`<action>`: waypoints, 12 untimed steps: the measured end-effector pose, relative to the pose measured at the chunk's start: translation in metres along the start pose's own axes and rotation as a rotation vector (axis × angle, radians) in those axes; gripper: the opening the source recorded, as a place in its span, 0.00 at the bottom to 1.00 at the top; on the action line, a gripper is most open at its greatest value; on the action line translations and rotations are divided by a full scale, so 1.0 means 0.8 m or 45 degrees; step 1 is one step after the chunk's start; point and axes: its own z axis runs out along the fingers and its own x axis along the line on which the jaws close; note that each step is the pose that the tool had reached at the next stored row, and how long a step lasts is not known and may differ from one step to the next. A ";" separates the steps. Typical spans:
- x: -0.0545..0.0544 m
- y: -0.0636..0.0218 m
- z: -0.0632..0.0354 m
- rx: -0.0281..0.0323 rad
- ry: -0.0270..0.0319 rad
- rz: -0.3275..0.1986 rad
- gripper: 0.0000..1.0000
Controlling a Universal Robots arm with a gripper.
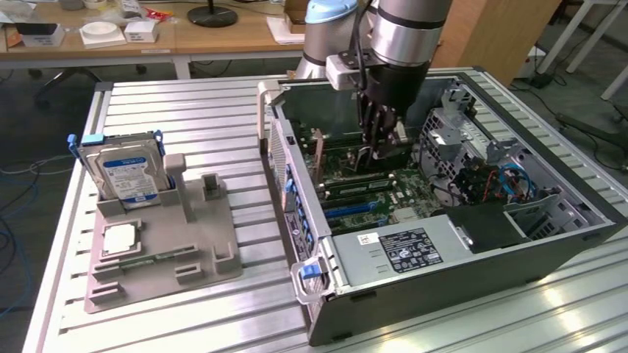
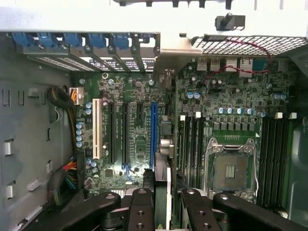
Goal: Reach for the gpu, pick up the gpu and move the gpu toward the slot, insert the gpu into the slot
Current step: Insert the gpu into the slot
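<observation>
My gripper (image 1: 381, 151) reaches down into the open computer case (image 1: 442, 254). It is shut on the gpu (image 1: 339, 151), a thin dark card held on edge that extends from the fingers toward the case's rear wall. In the wrist view the gpu (image 2: 165, 163) appears edge-on between the black fingers (image 2: 142, 209) of the gripper (image 2: 167, 199). It hangs over the motherboard just beside the long blue slot (image 2: 153, 134). I cannot tell whether its lower edge touches the board. The fan face is hidden.
On the exterior view's left, a grey fixture (image 1: 162, 243) holds an upright hard drive (image 1: 123, 173) and a processor chip (image 1: 120, 239). Inside the case are other expansion slots (image 2: 111, 134), the processor socket (image 2: 231, 168), memory slots (image 2: 274, 154), cable bundles (image 2: 65, 178) and a drive cage (image 1: 461, 129).
</observation>
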 end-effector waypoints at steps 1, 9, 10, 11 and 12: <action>0.000 0.000 0.001 0.0005 0.0000 0.000 0.26; 0.002 0.000 0.011 0.0109 0.0000 0.000 0.26; 0.002 0.000 0.013 0.0124 0.0000 0.000 0.26; 0.002 0.000 0.015 0.0138 0.0001 0.000 0.26; 0.002 0.000 0.016 0.0149 -0.0001 0.000 0.26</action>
